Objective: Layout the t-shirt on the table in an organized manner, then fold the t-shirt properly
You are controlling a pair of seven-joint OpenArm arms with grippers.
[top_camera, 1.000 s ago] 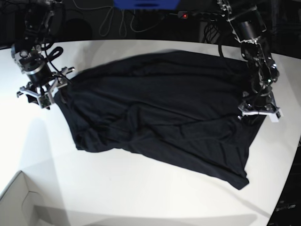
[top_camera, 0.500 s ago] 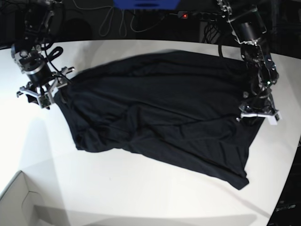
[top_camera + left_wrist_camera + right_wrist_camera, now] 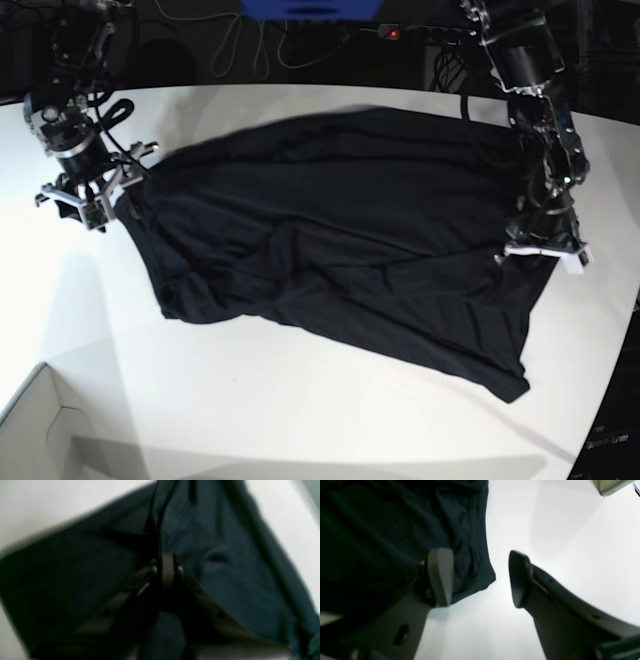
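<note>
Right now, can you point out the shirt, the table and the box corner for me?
shirt (image 3: 340,230): base view, middle of the black cloth.
table (image 3: 260,410): base view, bare white top in front of the shirt.
box corner (image 3: 40,440): base view, pale wall at lower left.

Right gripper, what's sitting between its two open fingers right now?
In the right wrist view, the right gripper brackets the t-shirt corner's edge, then bare table.
</note>
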